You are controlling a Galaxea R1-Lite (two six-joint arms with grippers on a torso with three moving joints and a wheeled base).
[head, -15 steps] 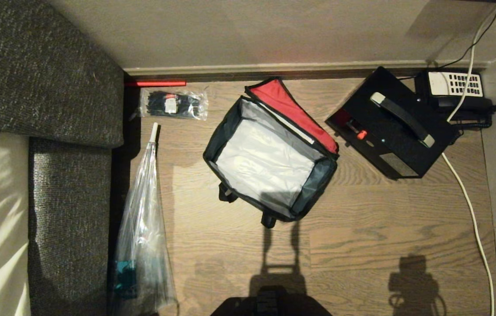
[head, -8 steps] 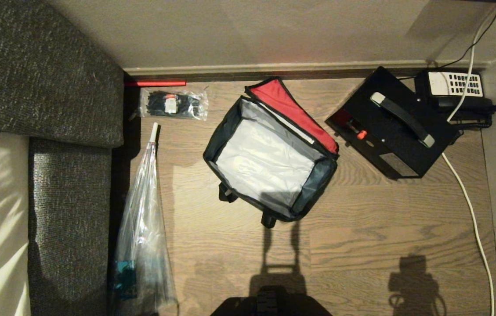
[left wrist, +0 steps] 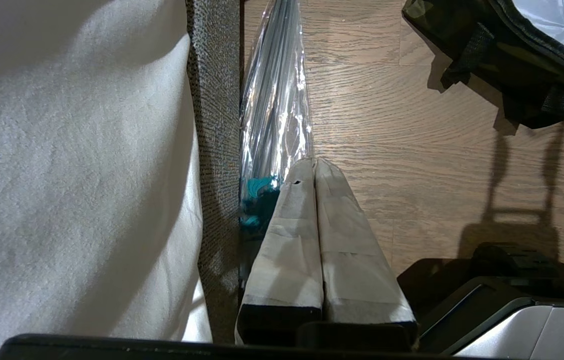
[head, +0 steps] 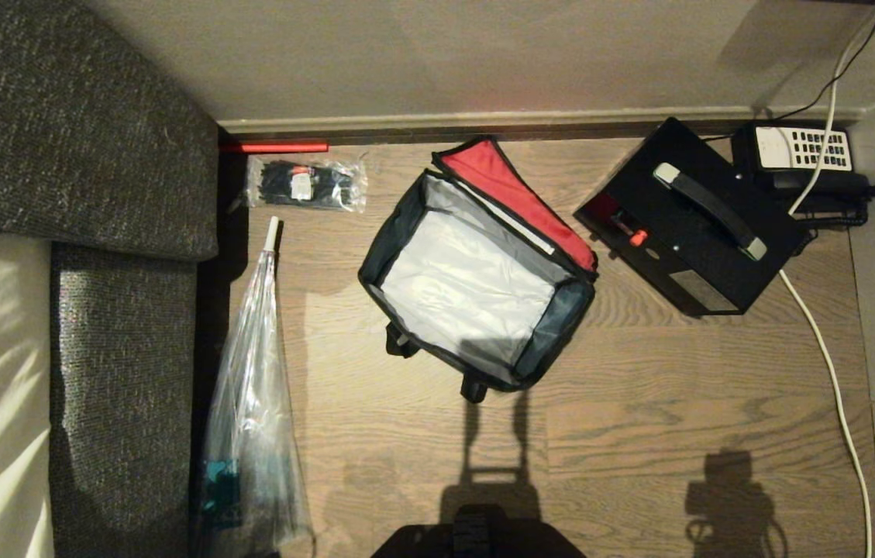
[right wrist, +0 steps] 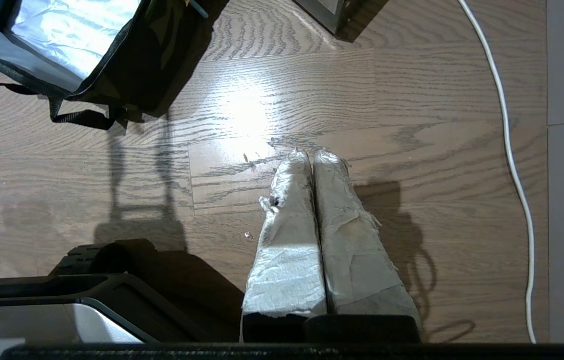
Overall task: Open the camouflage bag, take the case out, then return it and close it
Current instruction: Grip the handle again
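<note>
The camouflage bag (head: 398, 232) stands open on the wooden floor in the head view. Its red-lined lid (head: 507, 186) is folded back toward the wall, and the silvery interior holds nothing. The black case (head: 670, 248), with a grey-ended handle and a red-orange spot, lies on the floor to the right of the bag. Neither gripper shows in the head view. My left gripper (left wrist: 314, 161) hangs shut and empty over the floor beside the sofa, with the bag (left wrist: 511, 45) well ahead of it. My right gripper (right wrist: 311, 152) is shut and empty above bare floor, short of the bag (right wrist: 152, 45).
A grey sofa (head: 57, 116) fills the left side. A long clear folded umbrella (head: 251, 403) lies beside it, with a small packet of black ties (head: 305, 184) near the wall. A desk phone (head: 801, 151) sits behind the case. A white cable (head: 832, 372) runs down the right side.
</note>
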